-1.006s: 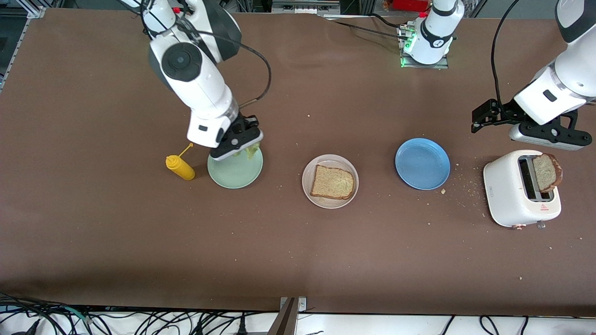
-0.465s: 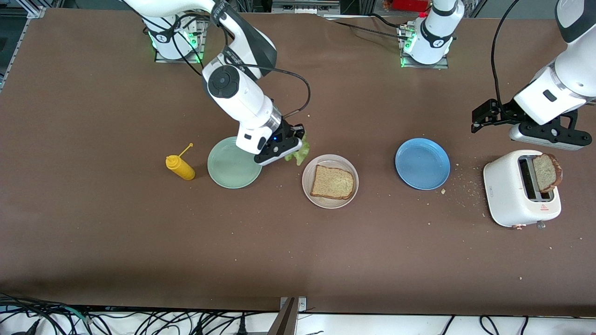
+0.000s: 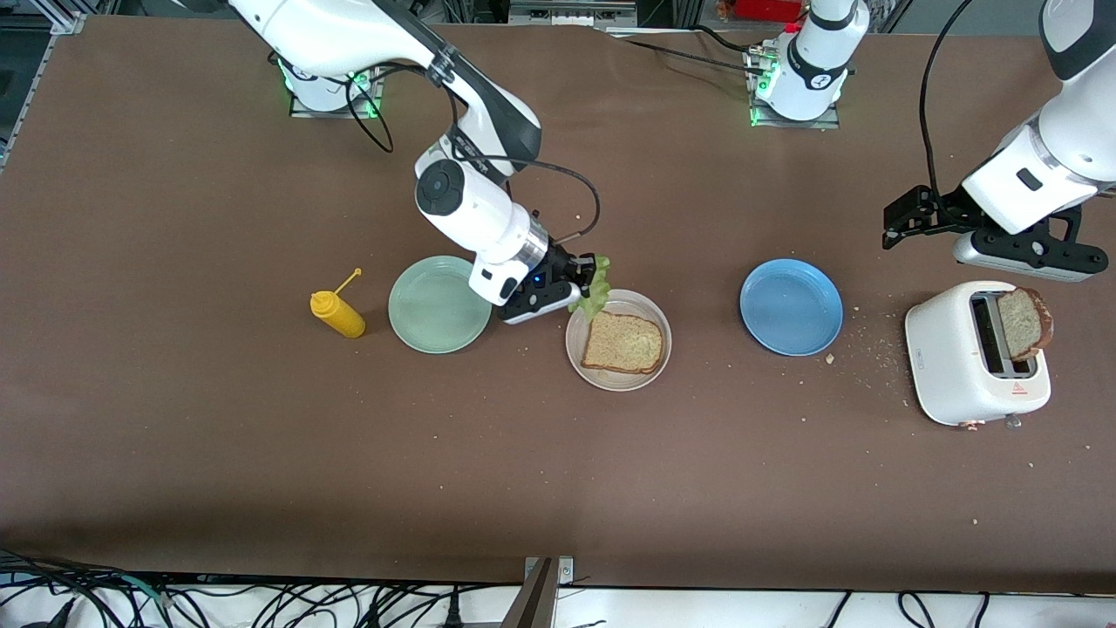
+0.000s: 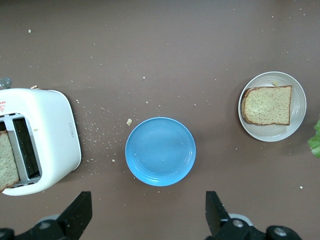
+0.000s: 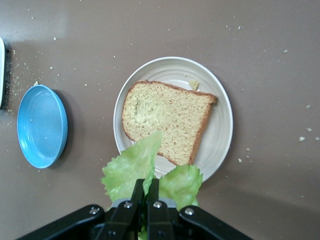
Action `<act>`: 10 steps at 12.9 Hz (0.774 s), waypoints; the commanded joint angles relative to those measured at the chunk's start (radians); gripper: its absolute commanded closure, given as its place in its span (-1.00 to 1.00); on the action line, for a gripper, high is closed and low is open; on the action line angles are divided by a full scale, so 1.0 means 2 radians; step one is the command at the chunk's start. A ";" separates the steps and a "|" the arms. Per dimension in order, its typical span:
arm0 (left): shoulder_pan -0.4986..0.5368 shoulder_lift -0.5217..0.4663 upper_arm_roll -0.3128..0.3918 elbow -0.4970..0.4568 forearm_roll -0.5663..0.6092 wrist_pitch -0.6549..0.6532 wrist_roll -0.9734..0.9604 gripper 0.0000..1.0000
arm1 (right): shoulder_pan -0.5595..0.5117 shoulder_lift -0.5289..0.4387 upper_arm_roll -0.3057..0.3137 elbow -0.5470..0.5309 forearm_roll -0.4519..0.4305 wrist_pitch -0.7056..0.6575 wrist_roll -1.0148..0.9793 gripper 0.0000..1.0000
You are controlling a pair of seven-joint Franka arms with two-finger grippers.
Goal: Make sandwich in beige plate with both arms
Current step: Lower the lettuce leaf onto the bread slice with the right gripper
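Now, starting at the right arm's end of the table, a yellow squeeze bottle (image 3: 337, 315) lies on its side just beside the mint-green plate (image 3: 436, 305), which shows nothing on it. The right gripper (image 3: 582, 284) hangs over the edge of the beige plate (image 3: 649, 307), clenched on a ruffled lettuce leaf (image 3: 595, 288); the right wrist view shows the fingers (image 5: 148, 196) pinched together on the leaf's lower part so that the rest fans out freely over the bread slice (image 3: 622, 342). That hold looks chosen so the leaf can drape flat onto the slice, which lies in the beige plate as the sandwich's base. The leaf is not yet laid down.

Toward the left arm's end sits the blue plate (image 3: 791, 306), bare, with crumbs scattered on the table near it. Then comes the white toaster (image 3: 969, 356), a second bread slice (image 3: 1024, 324) standing out of its slot, presumably the sandwich's top. The left gripper (image 3: 1020, 255) waits high over the table, off to the side of the toaster, with its fingers (image 4: 78, 212) spread wide and nothing between them, probably placed there to fetch that slice.

The part of the lettuce inside the grip is hidden by the fingers, and the toaster's slice is cut off at the left wrist view's edge.
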 commanded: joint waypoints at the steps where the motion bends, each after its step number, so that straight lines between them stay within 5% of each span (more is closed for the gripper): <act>1: -0.003 0.006 0.000 0.013 0.014 -0.010 0.000 -1.00 | 0.009 0.043 0.005 0.052 0.011 0.003 0.014 1.00; 10: -0.003 0.006 -0.001 0.013 0.014 -0.010 0.000 -1.00 | 0.010 0.115 0.004 0.117 0.010 0.017 0.012 1.00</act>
